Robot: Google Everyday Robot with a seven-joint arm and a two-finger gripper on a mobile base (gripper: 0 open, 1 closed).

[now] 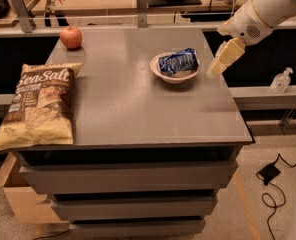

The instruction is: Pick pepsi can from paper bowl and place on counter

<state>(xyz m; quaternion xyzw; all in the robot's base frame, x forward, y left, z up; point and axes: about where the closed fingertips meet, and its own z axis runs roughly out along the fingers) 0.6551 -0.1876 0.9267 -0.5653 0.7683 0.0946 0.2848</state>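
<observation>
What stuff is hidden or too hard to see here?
All in the camera view:
- Can: underside hidden by the bowl.
- Hand, right of the bowl by the counter edge: its arm is cut off by the top edge.
- Chip bag: small print too tiny.

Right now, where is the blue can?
The can lies in the paper bowl on the right half of the counter, with the gripper hovering just right of it.

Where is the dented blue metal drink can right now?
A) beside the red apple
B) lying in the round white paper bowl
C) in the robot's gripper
B: the can lies in the paper bowl; the gripper hangs apart, right of the bowl.
</observation>
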